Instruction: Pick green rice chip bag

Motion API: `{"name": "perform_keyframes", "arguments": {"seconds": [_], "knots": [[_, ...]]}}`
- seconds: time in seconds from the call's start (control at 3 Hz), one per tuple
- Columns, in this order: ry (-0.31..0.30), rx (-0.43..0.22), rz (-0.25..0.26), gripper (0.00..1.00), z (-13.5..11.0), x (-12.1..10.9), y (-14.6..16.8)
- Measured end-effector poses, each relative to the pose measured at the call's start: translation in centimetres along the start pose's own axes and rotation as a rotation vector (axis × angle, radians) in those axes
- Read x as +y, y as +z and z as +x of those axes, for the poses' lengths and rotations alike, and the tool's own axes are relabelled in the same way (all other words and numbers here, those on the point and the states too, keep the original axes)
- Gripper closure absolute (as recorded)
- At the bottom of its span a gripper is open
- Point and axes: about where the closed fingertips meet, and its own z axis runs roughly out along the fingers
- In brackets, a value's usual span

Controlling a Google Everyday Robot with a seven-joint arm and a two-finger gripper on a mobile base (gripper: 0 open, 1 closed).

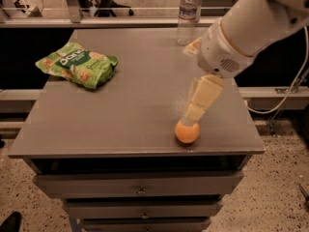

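Note:
The green rice chip bag (77, 65) lies flat on the grey cabinet top (135, 100) at the far left, crinkled light-green foil with a dark green label. My gripper (189, 83) has come in from the right on the white arm (251, 28) and hangs over the right half of the top, well to the right of the bag. Its cream fingers (202, 98) stand apart and hold nothing. The lower finger points down, just above an orange (187, 131).
A clear water bottle (186, 14) stands at the far right of the top, behind the arm. Drawers (140, 190) sit below the front edge. A cable (285, 100) hangs at the right. A railing and chairs are behind the cabinet.

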Motion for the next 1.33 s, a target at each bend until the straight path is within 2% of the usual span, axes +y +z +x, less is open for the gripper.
{"name": "perform_keyframes", "arguments": {"seconds": [0.33,0.67,1.0,1.33], "knots": [[-0.021,-0.165,-0.022,0.00,-6.6,-1.4,4.4],[-0.026,-0.269,-0.034,0.00,-11.7,-2.6,8.9],[-0.018,-0.350,0.013,0.00,-16.1,-4.5,12.9],[-0.018,-0.350,0.013,0.00,-16.1,-4.5,12.9]]}}
